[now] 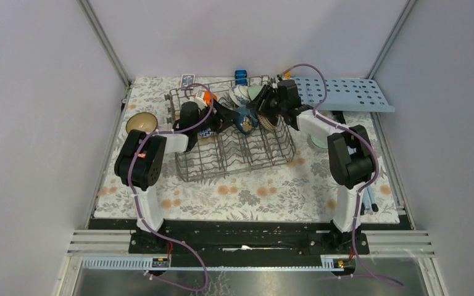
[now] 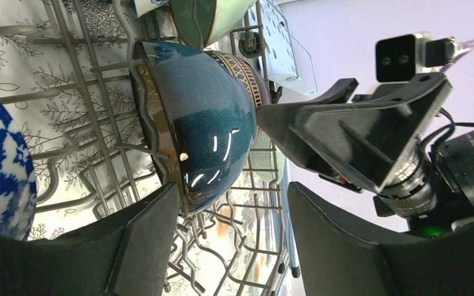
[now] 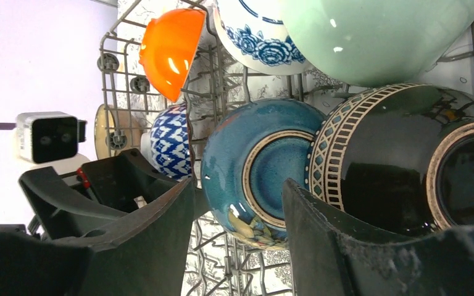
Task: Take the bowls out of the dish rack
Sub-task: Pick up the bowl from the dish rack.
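Both arms reach into the dish rack [image 1: 234,154] and meet over the same piece, the dark blue bowl [image 2: 203,123], near the middle of the top view. It stands on edge among the tines in the rack's far half. In the right wrist view the dark brown bowl [image 3: 407,166] presses against it on the right. The pale green bowl [image 3: 370,37] sits above, and the orange bowl [image 3: 170,49] and a blue-and-white patterned bowl [image 3: 173,142] sit to the upper left.

The dark blue bowl's axis runs across the rack, from left to right in the top view. Its foot ring faces the right wrist camera, and its rim edge points at the left one.

The left tool [image 2: 233,188] is spread. The lower part of the rim sits in the gap between its fingers, close to the left finger, with clear space before the right finger. The right tool [image 3: 237,182] is spread too, and the foot lies just beyond its fingertips. One finger lines up with the seam where the blue and brown bowls meet. Neither tool pinches anything yet.

The two are about equally near, but the left tool looks better placed, since a thin rim suits a pinch better than a rounded base. One bowl [image 1: 141,122] already rests on the counter [image 1: 253,191], left of the rack.
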Tool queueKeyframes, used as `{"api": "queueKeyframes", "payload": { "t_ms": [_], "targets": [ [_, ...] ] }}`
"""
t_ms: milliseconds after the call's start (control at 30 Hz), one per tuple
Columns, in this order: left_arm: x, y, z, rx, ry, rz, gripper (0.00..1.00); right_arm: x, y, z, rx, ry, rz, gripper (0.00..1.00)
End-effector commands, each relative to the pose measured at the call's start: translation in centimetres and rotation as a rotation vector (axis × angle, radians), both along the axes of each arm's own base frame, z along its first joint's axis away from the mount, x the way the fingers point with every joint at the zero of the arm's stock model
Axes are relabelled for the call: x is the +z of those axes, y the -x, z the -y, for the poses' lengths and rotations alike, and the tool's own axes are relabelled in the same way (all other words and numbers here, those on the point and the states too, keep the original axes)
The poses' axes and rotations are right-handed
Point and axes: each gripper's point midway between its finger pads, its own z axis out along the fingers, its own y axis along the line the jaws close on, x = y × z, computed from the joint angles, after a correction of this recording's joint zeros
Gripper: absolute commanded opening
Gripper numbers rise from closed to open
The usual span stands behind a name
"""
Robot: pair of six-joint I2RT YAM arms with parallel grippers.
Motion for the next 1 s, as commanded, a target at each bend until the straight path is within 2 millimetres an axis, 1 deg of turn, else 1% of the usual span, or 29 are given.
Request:
{"api": "queueKeyframes", "payload": {
  "t_ms": [0,200,267,567,967],
  "targets": [
    [2.9,-1.1,0.5,-0.025,0.048,0.113,0.67,1.6,-0.4,-1.3,0.038,-0.049,0.013,0.60],
    [3.1,-1.1,0.9,-0.041,0.078,0.119,0.62,0.9,-0.1,-1.5,0.044,-0.064,-0.009,0.58],
    [3.5,-1.0,0.9,-0.042,0.087,0.129,0.60,0.9,0.0,-1.6,0.047,-0.068,-0.012,0.57],
    [5.0,-0.5,2.3,-0.091,0.129,0.175,0.56,0.5,0.3,-1.3,0.044,-0.062,-0.027,0.55],
    [5.5,-0.2,3.6,-0.132,0.172,0.196,0.51,0.1,0.1,0.1,0.008,-0.079,-0.049,0.54]
  ]
}}
